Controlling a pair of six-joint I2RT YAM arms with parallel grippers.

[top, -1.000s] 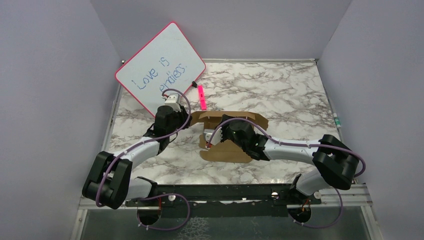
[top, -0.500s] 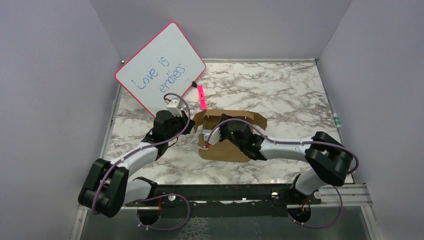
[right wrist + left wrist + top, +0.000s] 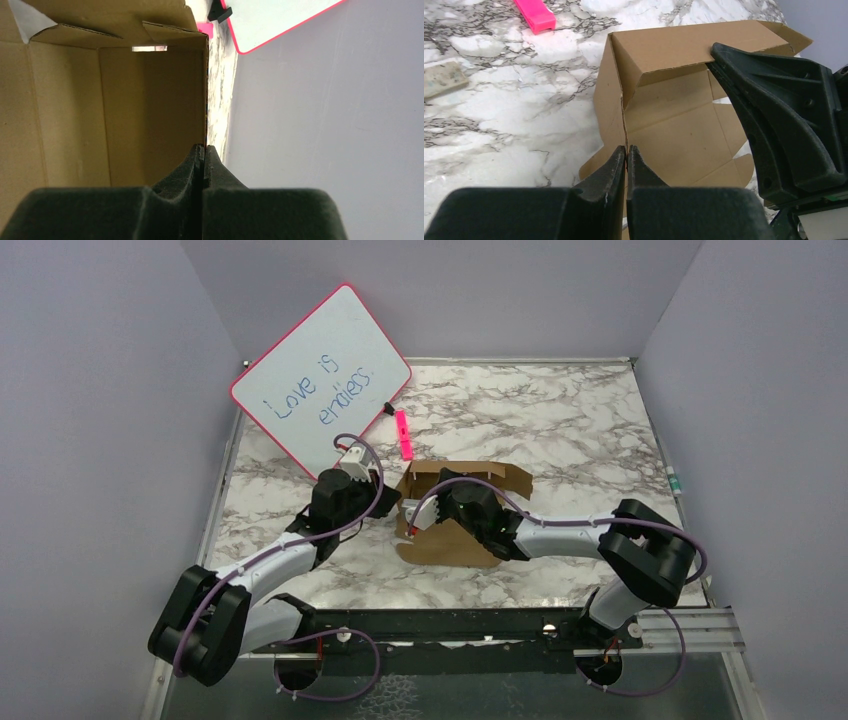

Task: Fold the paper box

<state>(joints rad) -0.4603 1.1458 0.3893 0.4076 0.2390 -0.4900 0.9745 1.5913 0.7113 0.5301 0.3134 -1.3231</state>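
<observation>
The paper box (image 3: pixel 452 544) lies partly folded near the middle of the marble table (image 3: pixel 570 430), its brown far wall raised and a flat flap spread toward the arms. The left pincer (image 3: pixel 625 150) is clenched on the thin edge of the box's left side wall, with the cardboard caught between its black fingertips. The right pincer (image 3: pixel 203 147) reaches in from the other side. Its fingers are pressed together at the lower end of an upright wall and seem to nip that edge, though the contact is hard to see from so close. Both arms meet at the box's left end. A pink marker (image 3: pixel 403 434) lies just beyond the box, and a pink-rimmed whiteboard (image 3: pixel 320 375) leans at the far left corner.
</observation>
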